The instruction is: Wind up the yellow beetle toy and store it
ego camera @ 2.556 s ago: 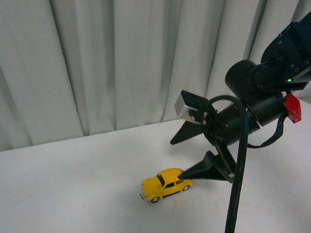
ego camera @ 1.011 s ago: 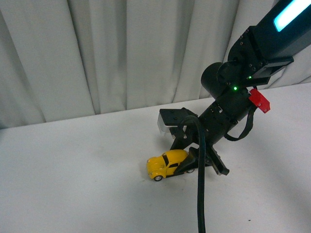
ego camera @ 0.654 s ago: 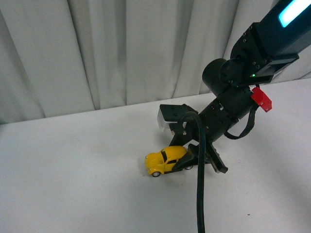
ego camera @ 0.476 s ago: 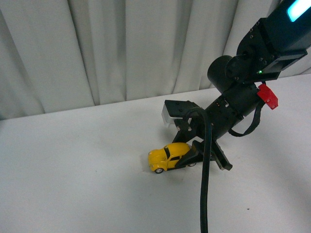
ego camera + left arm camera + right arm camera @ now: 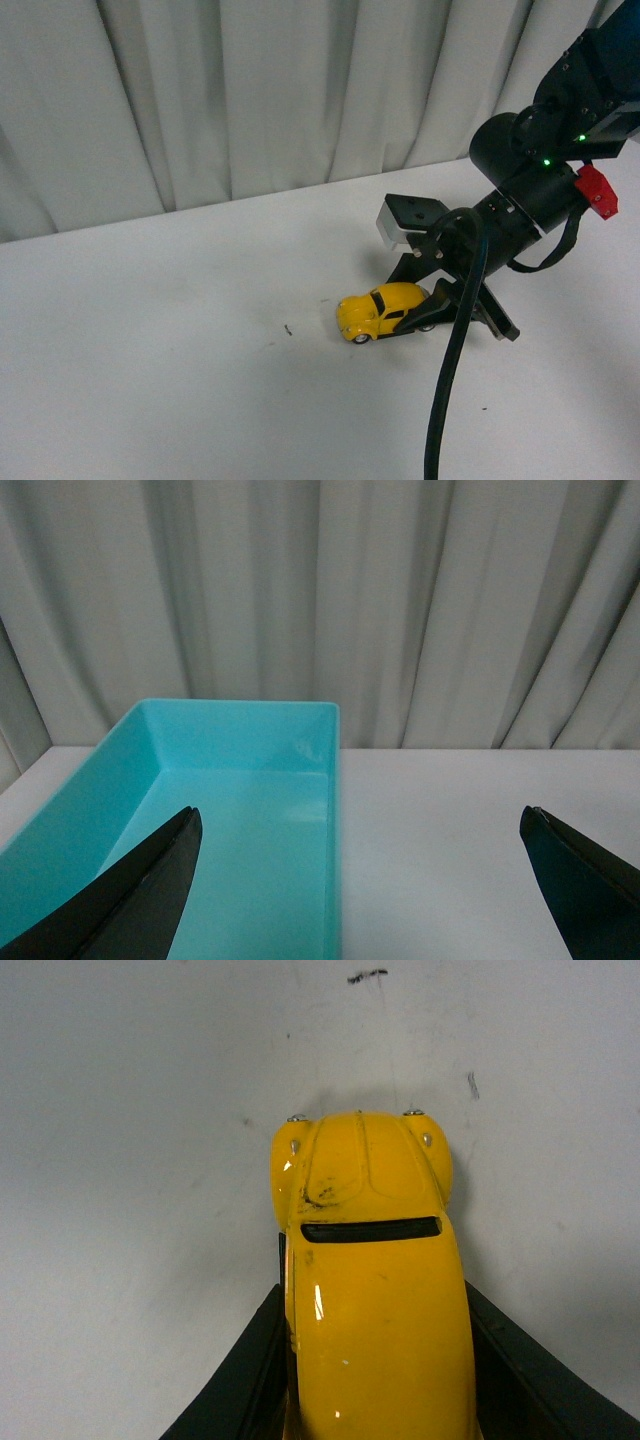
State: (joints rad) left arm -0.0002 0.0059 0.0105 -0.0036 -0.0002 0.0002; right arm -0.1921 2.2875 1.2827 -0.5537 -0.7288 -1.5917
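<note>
Pincer of right arm point(image 5: 410, 308) clenched on rear flanks of small glossy yellow beetle toy car point(image 5: 375, 308), wheels on white bench point(image 5: 150, 350). Left pincer point(image 5: 357, 825) spread wide, gripping nothing, facing rectangular turquoise plastic bin point(image 5: 235, 712).

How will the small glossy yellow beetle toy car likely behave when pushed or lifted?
The small glossy yellow beetle toy car stands on wheels on the smooth white table, so it probably rolls lengthwise if nudged. Its rounded shiny shell looks rigid but slippery; the right gripper flanking its sides might slip.
</note>
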